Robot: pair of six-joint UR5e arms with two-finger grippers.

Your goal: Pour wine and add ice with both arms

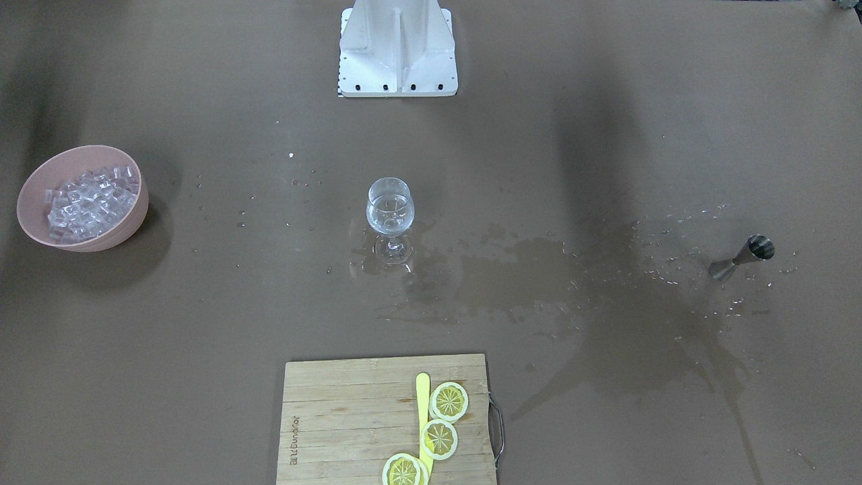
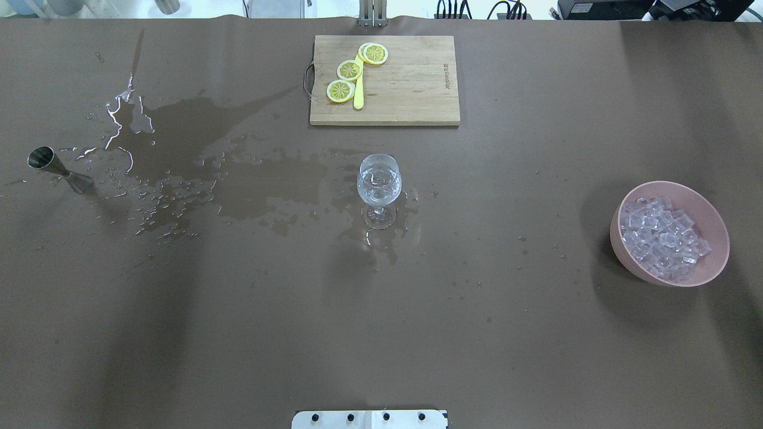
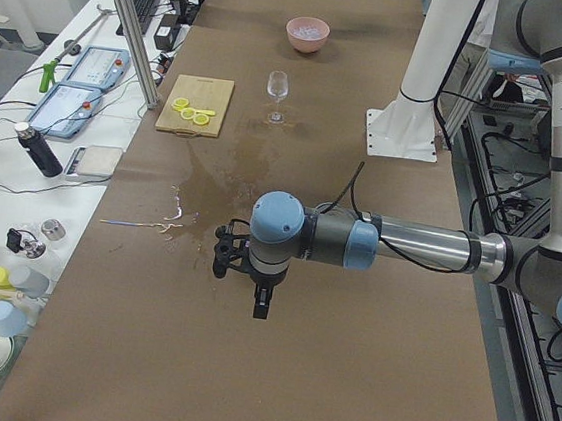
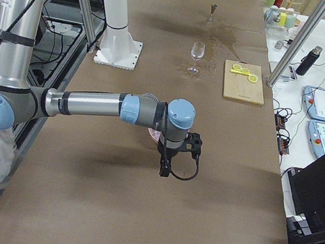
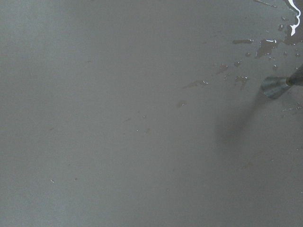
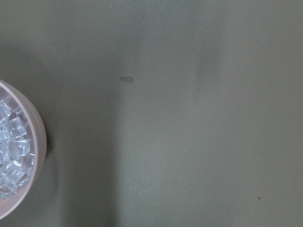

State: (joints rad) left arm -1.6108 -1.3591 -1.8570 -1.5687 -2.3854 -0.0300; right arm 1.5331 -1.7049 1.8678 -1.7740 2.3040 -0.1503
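The wine glass [image 1: 390, 215] stands upright in the middle of the table [image 1: 202, 337], and a small amount of the wine [image 1: 388, 217] lies in its bowl. A wide wet patch [image 1: 512, 263] spreads on the table from the foot of the glass toward the steel jigger [image 1: 741, 259], which stands well apart on the robot's left. Whether the jigger holds any liquid is too small to tell.

The ice [image 1: 91, 202] is heaped in the pink bowl [image 1: 40, 178], far to the robot's right and well apart from the glass.

The left gripper [image 3: 260, 307] hangs over bare table near the jigger, and the right gripper [image 4: 164, 170] hangs near the pink bowl. Both show only in the side views, so one cannot tell if their fingers are spread or closed. Neither seems to carry anything.

The cubes are probably hard, light and slippery, so one cube could easily jump out from between two fingers. Taking the pink bowl by its rim and tipping it looks safer. The jigger is stiff and probably wet, and its narrow waist is the natural place to hold. The glass is fragile and top-heavy on a wet surface, so a careless touch could overturn it.
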